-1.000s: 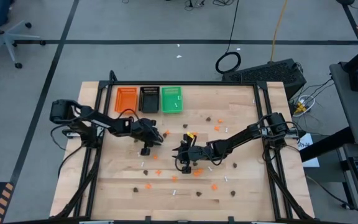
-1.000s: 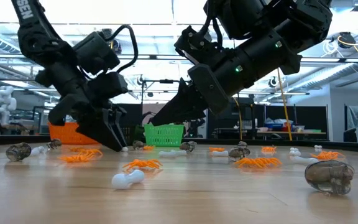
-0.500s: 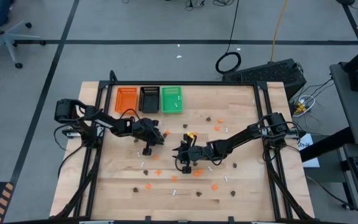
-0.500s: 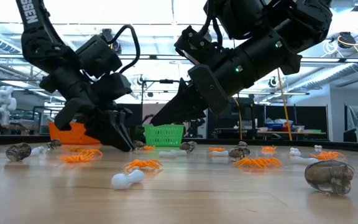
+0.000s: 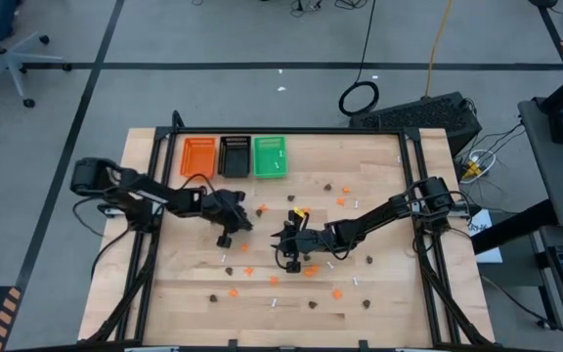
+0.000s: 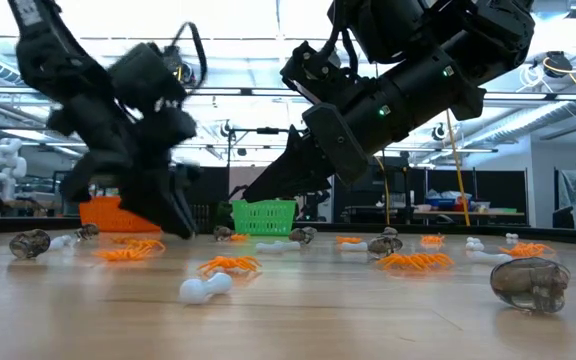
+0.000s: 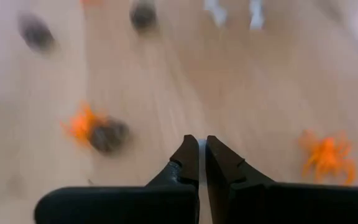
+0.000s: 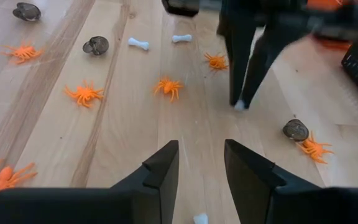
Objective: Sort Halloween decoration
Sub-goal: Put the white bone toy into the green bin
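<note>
Two grippers mid-table: left gripper (image 7: 198,163) fingers pressed together, right gripper (image 8: 199,163) fingers spread.

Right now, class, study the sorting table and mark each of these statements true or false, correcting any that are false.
1. The left gripper is shut with nothing between its fingers. True.
2. The right gripper is shut on a white bone. False: it is open and empty.
3. The green tray sits between the orange and black trays. False: the black tray is in the middle.
4. Trinkets lie scattered on the wooden table. True.
5. The orange tray is at the row's left end. True.
</note>
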Motion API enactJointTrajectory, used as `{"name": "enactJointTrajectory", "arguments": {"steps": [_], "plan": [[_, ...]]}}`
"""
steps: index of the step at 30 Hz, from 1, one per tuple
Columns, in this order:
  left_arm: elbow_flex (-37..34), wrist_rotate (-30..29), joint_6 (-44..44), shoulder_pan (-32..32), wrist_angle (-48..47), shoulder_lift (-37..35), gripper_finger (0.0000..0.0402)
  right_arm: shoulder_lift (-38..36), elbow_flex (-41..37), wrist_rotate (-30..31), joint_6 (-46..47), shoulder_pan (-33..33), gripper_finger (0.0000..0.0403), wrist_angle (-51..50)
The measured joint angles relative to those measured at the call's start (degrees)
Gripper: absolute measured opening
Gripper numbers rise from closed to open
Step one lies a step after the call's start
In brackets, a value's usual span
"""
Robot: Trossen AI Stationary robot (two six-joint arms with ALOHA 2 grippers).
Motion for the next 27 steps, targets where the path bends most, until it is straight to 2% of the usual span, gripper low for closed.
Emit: {"name": "enactJointTrajectory", "arguments": {"steps": [7, 13, 19, 27], "plan": [[0.2, -7.9, 9.8, -4.0, -1.4, -10.2, 0.0001, 0.0, 0.0, 0.0, 0.0, 0.0, 0.0114, 0.0], [0.3, -13.0, 24.1, -7.2, -0.8, -15.2, 0.0001, 0.0, 0.0, 0.1, 0.0, -0.4, 0.0114, 0.0], [0.3, -16.4, 36.8, -8.8, 0.9, -17.1, 0.0001, 0.0, 0.0, 0.2, 0.0, -0.4, 0.0114, 0.5], [0.4, -16.8, 48.4, -9.6, 4.5, -17.1, 0.0002, 0.0, 0.0, 0.2, 0.5, -0.4, 0.0114, 1.4]]}}
